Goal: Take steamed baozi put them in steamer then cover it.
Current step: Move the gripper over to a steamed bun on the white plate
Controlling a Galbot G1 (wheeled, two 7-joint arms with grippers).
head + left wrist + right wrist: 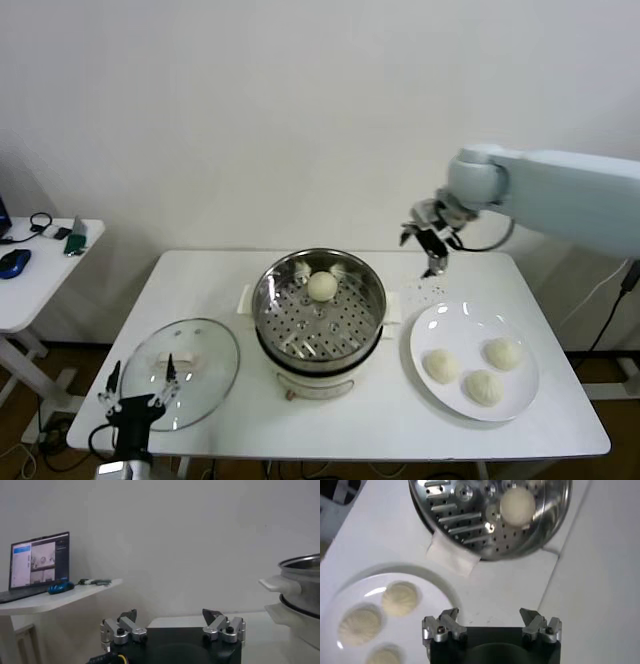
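The steamer stands at the table's middle with one baozi in its far part. Three more baozi lie on a white plate to its right. The glass cover lies flat on the table to its left. My right gripper hangs open and empty above the table's far side, between steamer and plate. The right wrist view shows it open, with the steamer, its baozi and the plate's baozi below. My left gripper is open and empty at the cover's near edge.
A small side table with a blue mouse stands to the left. The left wrist view shows a laptop on it and the steamer's side. The work table's front edge runs just past the plate and the cover.
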